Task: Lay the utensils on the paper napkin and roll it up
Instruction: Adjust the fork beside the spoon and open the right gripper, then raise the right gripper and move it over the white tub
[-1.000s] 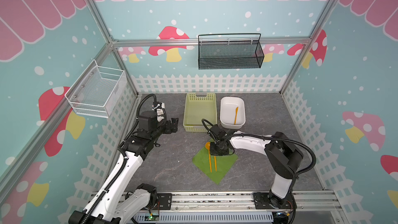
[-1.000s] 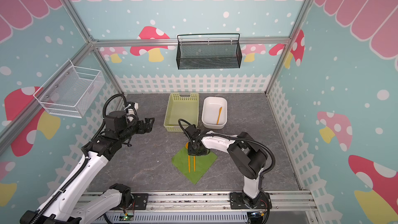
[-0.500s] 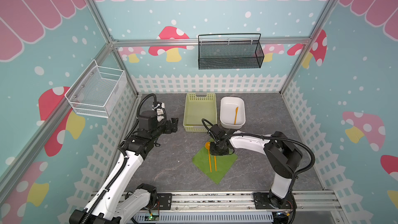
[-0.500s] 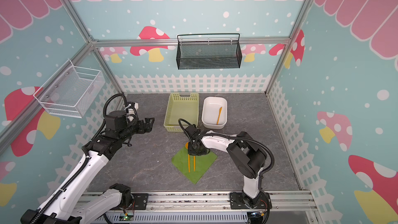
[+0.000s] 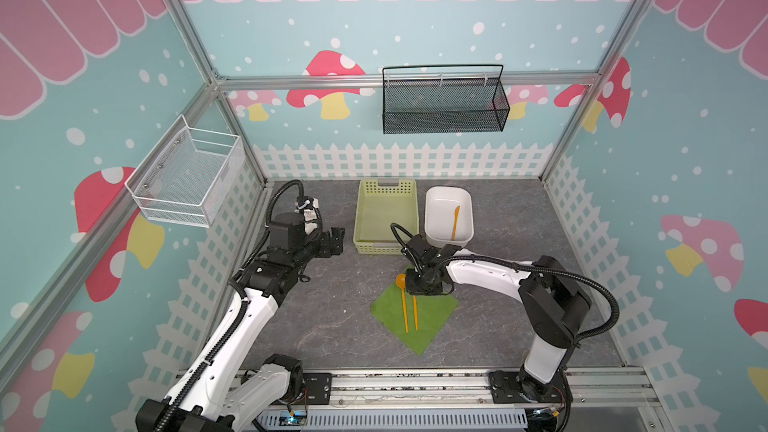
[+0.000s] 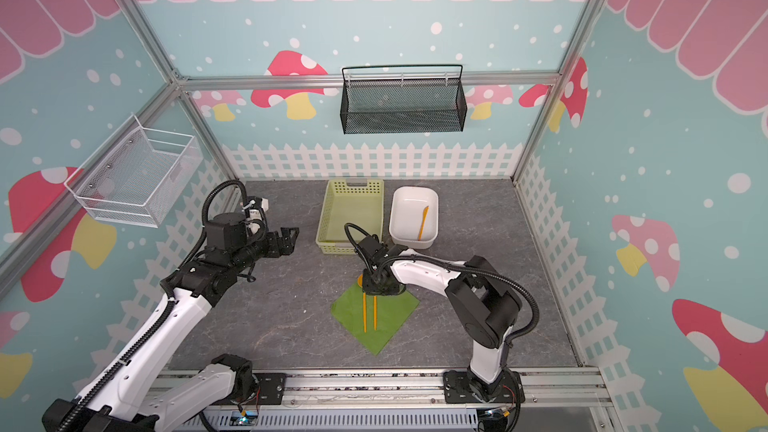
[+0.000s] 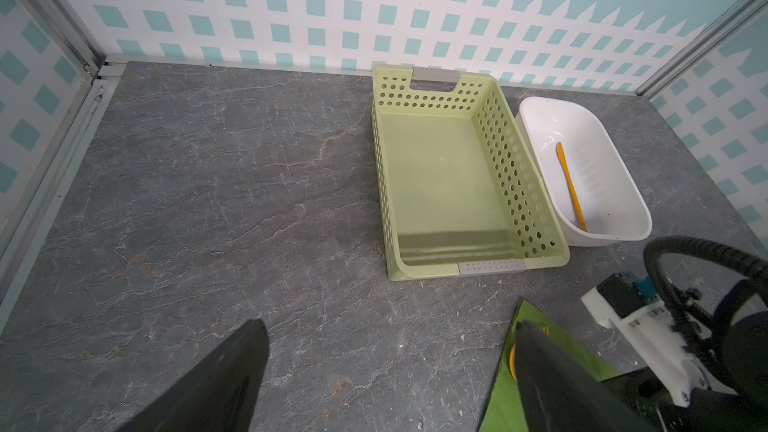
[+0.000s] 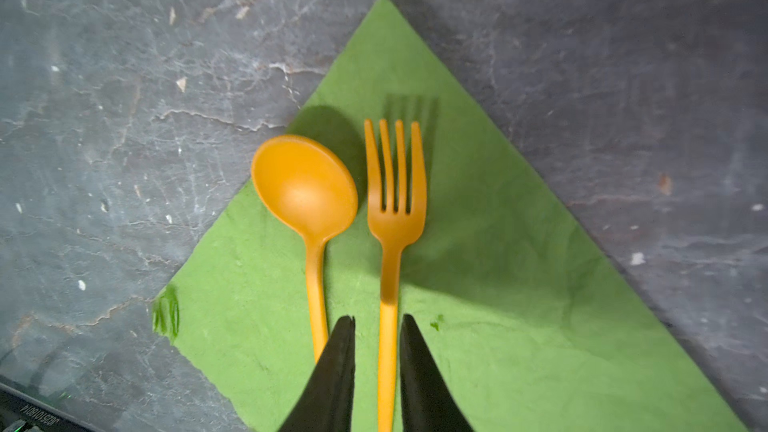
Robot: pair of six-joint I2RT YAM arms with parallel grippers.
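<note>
The green paper napkin (image 5: 434,320) (image 8: 498,326) lies as a diamond on the grey table. An orange spoon (image 5: 401,281) (image 8: 305,184) and fork (image 5: 414,313) (image 8: 395,201) rest side by side on it, the spoon's bowl partly past the napkin's edge. My right gripper (image 5: 419,290) (image 8: 377,320) hangs low over them, open a little, its fingers straddling the fork's handle with green showing on both sides. An orange knife (image 5: 455,222) (image 7: 571,187) lies in the white dish (image 5: 432,201). My left gripper (image 5: 336,238) (image 7: 390,324) hovers open and empty to the left.
A pale yellow-green perforated basket (image 5: 386,189) (image 7: 440,168) stands empty beside the white dish (image 7: 623,184) at the back. A black mesh rack (image 5: 444,114) and a white wire basket (image 5: 187,176) hang on the walls. White picket fencing borders the table.
My right gripper's jaws have parted slightly off the fork's handle, and the fork now lies on the napkin. The left arm has not moved.
</note>
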